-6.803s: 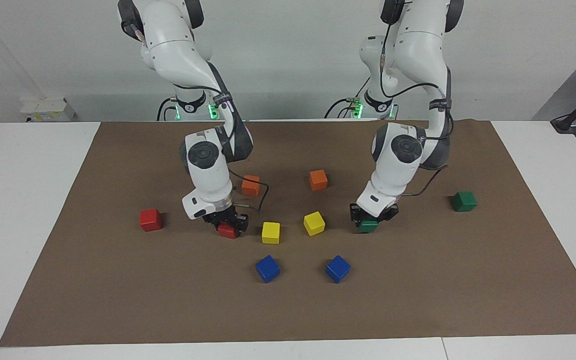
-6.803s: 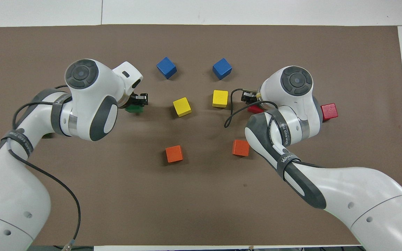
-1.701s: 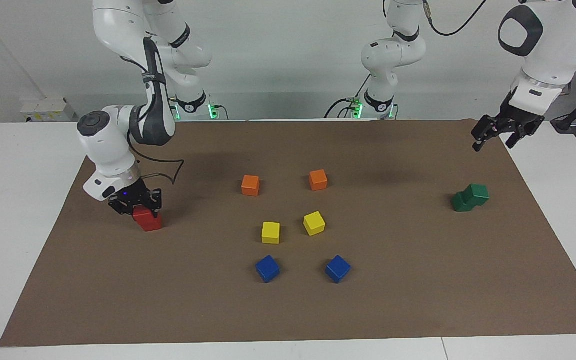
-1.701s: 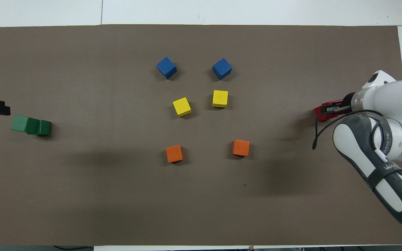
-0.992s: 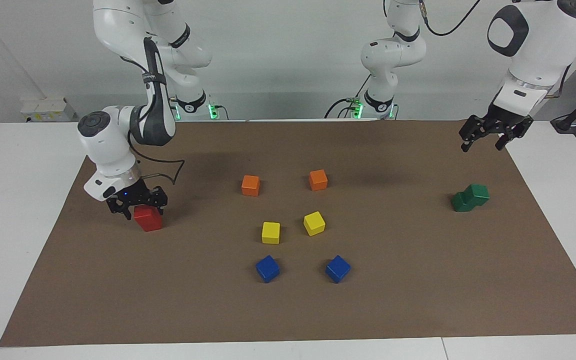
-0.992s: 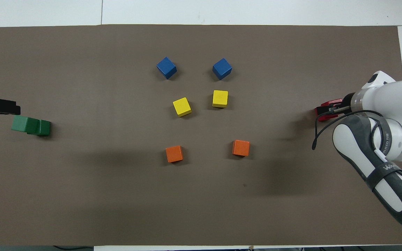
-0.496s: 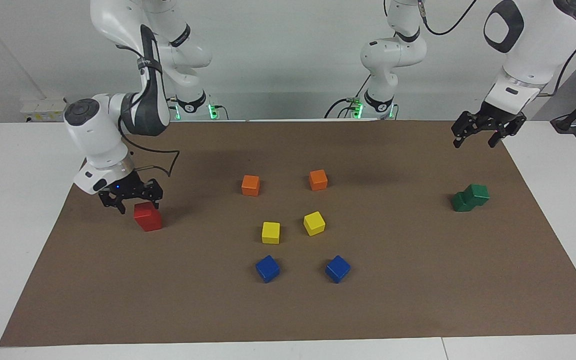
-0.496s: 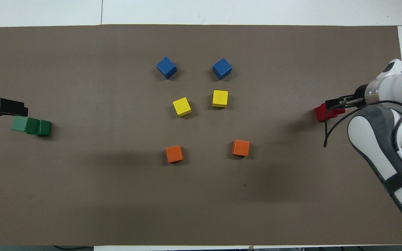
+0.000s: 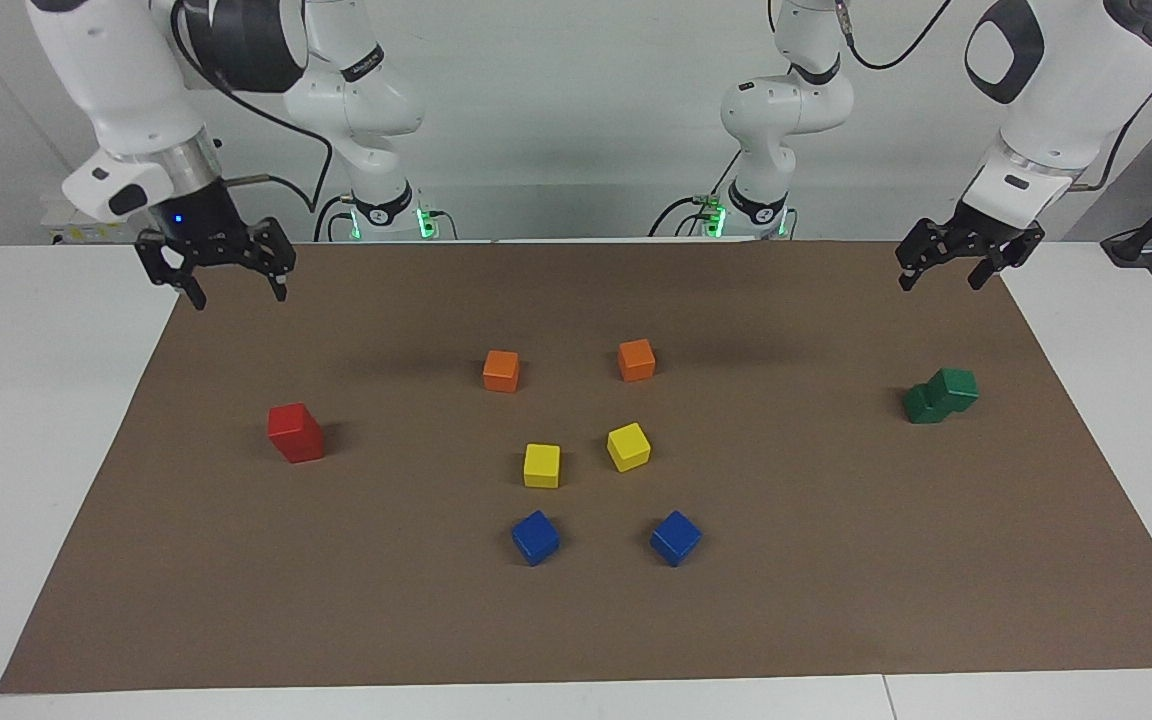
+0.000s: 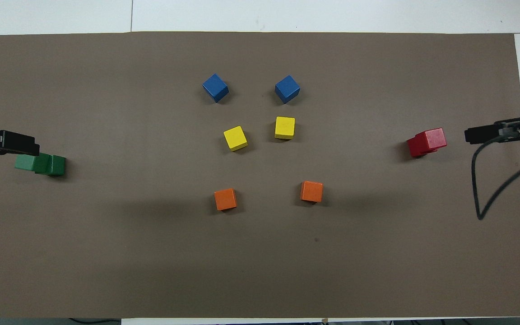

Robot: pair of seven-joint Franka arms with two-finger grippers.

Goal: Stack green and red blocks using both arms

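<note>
Two red blocks (image 9: 295,432) stand stacked one on the other on the brown mat toward the right arm's end; the stack also shows in the overhead view (image 10: 427,141). Two green blocks (image 9: 941,395) stand toward the left arm's end, the upper one sitting offset on the lower; they also show in the overhead view (image 10: 39,163). My right gripper (image 9: 236,285) is open and empty, raised high over the mat's edge, clear of the red stack. My left gripper (image 9: 939,278) is open and empty, raised over the mat's edge, clear of the green stack.
Two orange cubes (image 9: 501,370) (image 9: 637,359), two yellow cubes (image 9: 541,465) (image 9: 628,446) and two blue cubes (image 9: 535,537) (image 9: 675,537) lie in pairs at the middle of the mat (image 9: 836,580). White table surrounds the mat.
My right gripper let go of the upper red block and has risen high, away from the red stack. My left gripper has also risen high, moved sideways and opened.
</note>
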